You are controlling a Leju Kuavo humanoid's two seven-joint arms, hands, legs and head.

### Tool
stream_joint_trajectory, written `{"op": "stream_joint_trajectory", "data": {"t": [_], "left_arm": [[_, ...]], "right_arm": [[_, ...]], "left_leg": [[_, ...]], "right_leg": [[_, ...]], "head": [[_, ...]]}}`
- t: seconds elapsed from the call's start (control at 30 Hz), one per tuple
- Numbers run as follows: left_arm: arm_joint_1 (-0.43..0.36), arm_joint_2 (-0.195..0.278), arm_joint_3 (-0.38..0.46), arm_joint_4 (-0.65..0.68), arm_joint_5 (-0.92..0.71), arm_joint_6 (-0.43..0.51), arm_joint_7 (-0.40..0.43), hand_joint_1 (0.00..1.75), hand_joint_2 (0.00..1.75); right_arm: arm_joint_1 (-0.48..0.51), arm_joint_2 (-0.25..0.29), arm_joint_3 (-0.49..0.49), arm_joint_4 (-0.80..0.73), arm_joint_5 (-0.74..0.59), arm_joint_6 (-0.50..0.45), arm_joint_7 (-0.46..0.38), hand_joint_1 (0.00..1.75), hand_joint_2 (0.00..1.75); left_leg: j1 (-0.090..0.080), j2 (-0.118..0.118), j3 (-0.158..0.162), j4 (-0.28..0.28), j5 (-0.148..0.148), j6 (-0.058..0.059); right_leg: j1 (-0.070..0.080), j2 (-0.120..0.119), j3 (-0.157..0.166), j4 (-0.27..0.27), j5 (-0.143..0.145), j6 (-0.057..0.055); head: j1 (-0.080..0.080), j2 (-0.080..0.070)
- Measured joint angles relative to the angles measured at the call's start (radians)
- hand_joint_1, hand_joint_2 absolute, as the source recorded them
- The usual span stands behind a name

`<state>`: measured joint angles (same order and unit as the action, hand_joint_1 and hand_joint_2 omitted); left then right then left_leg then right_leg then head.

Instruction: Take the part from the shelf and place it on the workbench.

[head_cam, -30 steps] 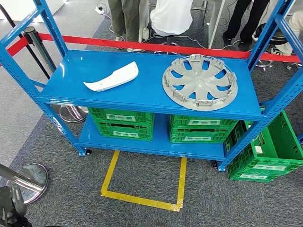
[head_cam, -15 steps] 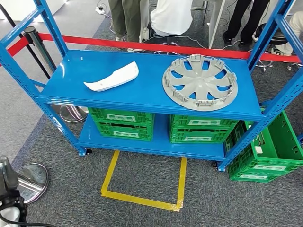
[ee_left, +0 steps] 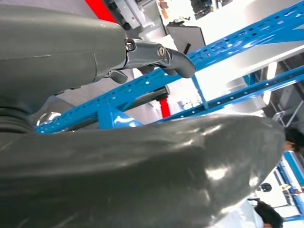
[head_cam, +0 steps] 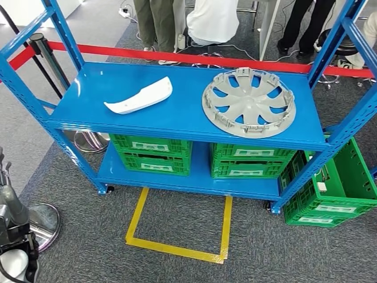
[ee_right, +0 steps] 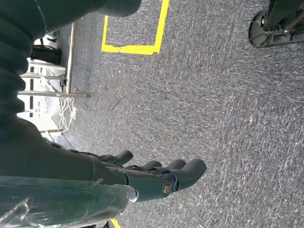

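A white curved part [head_cam: 140, 96] lies on the left half of the blue shelf's top board [head_cam: 187, 115]. A grey hubcap [head_cam: 248, 101] lies flat on the right half. My left hand [head_cam: 12, 227] is low at the left edge of the head view, well short of the shelf and below its top board. In the left wrist view its thumb [ee_left: 143, 161] and a dark finger [ee_left: 168, 57] stand apart with nothing between them, the shelf frame beyond. My right hand [ee_right: 154, 178] hangs over grey carpet, fingers stretched out and empty.
Green crates [head_cam: 151, 154] [head_cam: 249, 160] sit on the shelf's lower board, and another green crate [head_cam: 333, 188] stands on the floor at the right. A yellow tape square [head_cam: 178, 244] marks the carpet before the shelf. A stanchion base [head_cam: 44, 221], red barrier tape [head_cam: 222, 61] and standing people [head_cam: 155, 23] are nearby.
My left hand has risen at the lower left of the head view. The parts on the shelf have not moved.
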<state>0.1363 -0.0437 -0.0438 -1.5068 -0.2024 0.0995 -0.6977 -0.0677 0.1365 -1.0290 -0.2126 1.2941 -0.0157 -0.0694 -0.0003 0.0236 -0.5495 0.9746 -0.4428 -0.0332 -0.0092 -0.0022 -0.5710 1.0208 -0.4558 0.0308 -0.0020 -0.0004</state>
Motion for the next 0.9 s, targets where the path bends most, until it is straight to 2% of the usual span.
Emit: {"op": "stream_joint_trajectory", "data": {"t": [0.13, 0.2, 0.27, 0.3, 0.33, 0.4, 0.43, 0.47, 0.5, 0.57, 0.6, 0.63, 0.67, 0.73, 0.8, 0.83, 0.9], "left_arm": [[0.003, 0.028, -0.053, -0.020, -0.085, 0.071, 0.004, 0.00, 0.00], [0.000, 0.050, -0.101, -0.022, -0.181, 0.127, 0.019, 0.00, 0.00], [-0.007, 0.068, -0.149, -0.022, -0.253, 0.162, 0.036, 0.00, 0.00], [-0.012, 0.076, -0.171, -0.022, -0.271, 0.170, 0.040, 0.00, 0.00], [-0.018, 0.083, -0.192, -0.021, -0.282, 0.174, 0.043, 0.00, 0.00], [-0.025, 0.097, -0.231, -0.021, -0.295, 0.174, 0.045, 0.00, 0.00], [-0.027, 0.103, -0.250, -0.020, -0.301, 0.171, 0.045, 0.00, 0.00], [-0.027, 0.109, -0.267, -0.020, -0.305, 0.167, 0.044, 0.00, 0.00], [-0.027, 0.115, -0.284, -0.020, -0.308, 0.163, 0.042, 0.00, 0.00], [-0.028, 0.125, -0.312, -0.020, -0.310, 0.160, 0.039, 0.00, 0.00], [-0.029, 0.131, -0.323, -0.020, -0.311, 0.161, 0.038, 0.00, 0.00], [-0.030, 0.136, -0.331, -0.020, -0.311, 0.162, 0.038, 0.00, 0.00], [-0.031, 0.140, -0.337, -0.020, -0.310, 0.163, 0.038, 0.00, 0.00], [-0.032, 0.147, -0.348, -0.020, -0.310, 0.165, 0.038, 0.00, 0.00], [-0.033, 0.153, -0.355, -0.021, -0.307, 0.168, 0.039, 0.00, 0.00], [-0.033, 0.156, -0.357, -0.021, -0.304, 0.171, 0.039, 0.00, 0.00], [-0.030, 0.162, -0.361, -0.022, -0.298, 0.178, 0.040, 0.00, 0.00]], "right_arm": [[-0.001, 0.001, -0.001, 0.000, 0.006, 0.002, 0.005, 0.00, 1.75], [-0.003, 0.004, -0.002, 0.000, 0.008, 0.004, 0.006, 0.00, 1.75], [-0.005, 0.006, -0.003, 0.001, 0.009, 0.006, 0.003, 0.00, 1.75], [-0.006, 0.006, -0.003, 0.001, 0.010, 0.008, 0.000, 0.00, 1.75], [-0.007, 0.006, -0.003, 0.001, 0.011, 0.009, -0.003, 0.00, 1.75], [-0.006, 0.006, -0.003, 0.001, 0.014, 0.012, -0.005, 0.00, 1.75], [-0.006, 0.007, -0.003, 0.001, 0.018, 0.013, -0.006, 0.00, 1.75], [-0.006, 0.007, -0.003, 0.002, 0.023, 0.014, -0.005, 0.00, 1.75], [-0.006, 0.007, -0.002, 0.002, 0.029, 0.014, -0.004, 0.00, 1.75], [-0.008, 0.008, 0.001, 0.002, 0.040, 0.016, -0.001, 0.00, 1.75], [-0.010, 0.011, 0.002, 0.004, 0.043, 0.018, 0.000, 0.00, 1.75], [-0.012, 0.013, 0.003, 0.005, 0.045, 0.019, 0.001, 0.00, 1.75], [-0.014, 0.016, 0.004, 0.007, 0.046, 0.020, 0.001, 0.00, 1.75], [-0.016, 0.016, 0.006, 0.008, 0.047, 0.020, 0.002, 0.00, 1.75], [-0.016, 0.016, 0.009, 0.008, 0.048, 0.020, 0.002, 0.00, 1.75], [-0.017, 0.016, 0.010, 0.008, 0.048, 0.020, 0.002, 0.00, 1.75], [-0.017, 0.016, 0.011, 0.008, 0.048, 0.020, 0.002, 0.00, 1.75]], "left_leg": [[-0.001, 0.000, -0.001, 0.002, -0.001, 0.003], [-0.003, 0.000, -0.002, 0.000, -0.003, 0.014], [0.002, 0.002, 0.009, -0.025, 0.008, 0.024], [0.006, 0.003, 0.017, -0.039, 0.014, 0.026], [0.010, 0.005, 0.024, -0.049, 0.019, 0.026], [0.012, 0.006, 0.028, -0.052, 0.018, 0.026], [0.014, 0.005, 0.029, -0.052, 0.015, 0.024], [0.016, 0.005, 0.032, -0.051, 0.011, 0.020], [0.021, 0.005, 0.038, -0.049, 0.005, 0.014], [0.031, 0.004, 0.050, -0.040, -0.012, -0.004], [0.033, 0.004, 0.053, -0.031, -0.022, -0.014], [0.032, 0.005, 0.054, -0.024, -0.031, -0.023], [0.029, 0.005, 0.054, -0.020, -0.036, -0.028], [0.029, 0.005, 0.056, -0.020, -0.042, -0.036], [0.032, 0.002, 0.046, 0.007, -0.060, -0.040], [0.032, -0.001, 0.021, 0.053, -0.081, -0.042], [0.029, -0.005, -0.068, 0.197, -0.127, -0.039]], "right_leg": [[-0.002, 0.000, 0.000, -0.002, 0.001, 0.002], [-0.004, -0.001, 0.003, -0.010, 0.005, 0.009], [-0.003, 0.000, 0.002, -0.011, 0.004, 0.015], [-0.002, 0.000, -0.007, 0.007, -0.007, 0.019], [-0.002, 0.001, -0.028, 0.049, -0.029, 0.022], [-0.007, 0.002, -0.094, 0.177, -0.086, 0.031], [-0.010, 0.002, -0.124, 0.230, -0.101, 0.036], [-0.013, 0.001, -0.137, 0.250, -0.096, 0.041], [-0.016, 0.000, -0.131, 0.229, -0.071, 0.047], [-0.025, -0.005, -0.073, 0.107, -0.001, 0.063], [-0.028, -0.005, -0.045, 0.052, 0.016, 0.065], [-0.031, -0.003, -0.027, 0.021, 0.020, 0.059], [-0.030, 0.000, -0.022, 0.014, 0.009, 0.047], [-0.027, 0.007, -0.023, 0.021, -0.004, 0.017], [-0.024, 0.012, -0.017, 0.023, -0.013, 0.000], [-0.024, 0.014, -0.011, 0.021, -0.017, -0.008], [-0.021, 0.018, 0.000, 0.019, -0.027, -0.018]], "head": [[0.000, 0.000], [-0.001, 0.000], [-0.001, 0.000], [0.001, 0.000], [0.003, 0.000], [0.006, 0.000], [0.006, 0.000], [0.005, 0.000], [0.005, 0.000], [0.007, 0.000], [0.012, 0.000], [0.014, 0.000], [0.013, 0.000], [0.005, 0.000], [-0.001, 0.000], [-0.003, 0.000], [-0.008, 0.000]]}}
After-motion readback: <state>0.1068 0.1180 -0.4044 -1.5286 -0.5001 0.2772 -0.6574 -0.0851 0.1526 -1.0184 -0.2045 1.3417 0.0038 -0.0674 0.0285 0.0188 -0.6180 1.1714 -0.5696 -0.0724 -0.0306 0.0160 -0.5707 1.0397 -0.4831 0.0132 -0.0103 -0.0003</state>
